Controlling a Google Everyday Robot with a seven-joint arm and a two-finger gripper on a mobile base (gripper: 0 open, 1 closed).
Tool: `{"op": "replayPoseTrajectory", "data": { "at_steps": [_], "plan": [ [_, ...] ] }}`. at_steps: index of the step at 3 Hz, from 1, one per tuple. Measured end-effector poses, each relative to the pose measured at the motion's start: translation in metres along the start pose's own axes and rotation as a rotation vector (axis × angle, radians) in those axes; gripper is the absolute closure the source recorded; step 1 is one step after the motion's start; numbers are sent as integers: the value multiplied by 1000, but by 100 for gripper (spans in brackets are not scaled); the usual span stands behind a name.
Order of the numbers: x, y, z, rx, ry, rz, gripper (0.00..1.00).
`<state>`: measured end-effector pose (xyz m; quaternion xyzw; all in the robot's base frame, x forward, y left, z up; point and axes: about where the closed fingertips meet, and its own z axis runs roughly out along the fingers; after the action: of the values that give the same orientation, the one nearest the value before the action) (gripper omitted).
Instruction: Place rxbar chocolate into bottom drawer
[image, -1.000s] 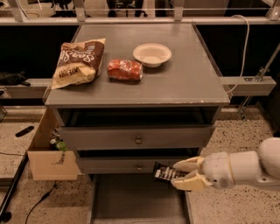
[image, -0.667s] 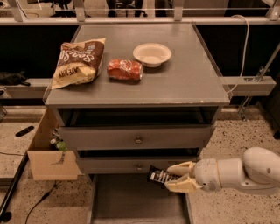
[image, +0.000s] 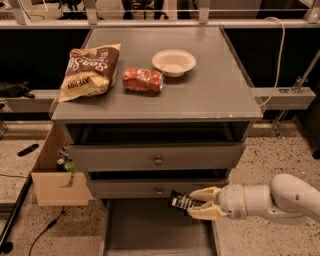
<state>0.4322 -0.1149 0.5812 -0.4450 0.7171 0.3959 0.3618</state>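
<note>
My arm (image: 280, 200) reaches in low from the right, under the bench's (image: 210, 95) front right corner, with my fingers (image: 201, 194) pointing left over the open bottom drawer (image: 150, 235). The rxbar chocolate (image: 181, 202) is a small black bar with white lettering, slightly tilted. My fingers pinch its right end from above and below, and the rest juts left above the drawer's floor.
</note>
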Motion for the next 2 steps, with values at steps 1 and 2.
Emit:
{"op": "replayPoseTrajectory", "data": {
  "at_steps": [1,2],
  "plan": [
    [22,2,31,-9,34,41,100],
    [68,-6,69,17,130,90,100]
  ]
}}
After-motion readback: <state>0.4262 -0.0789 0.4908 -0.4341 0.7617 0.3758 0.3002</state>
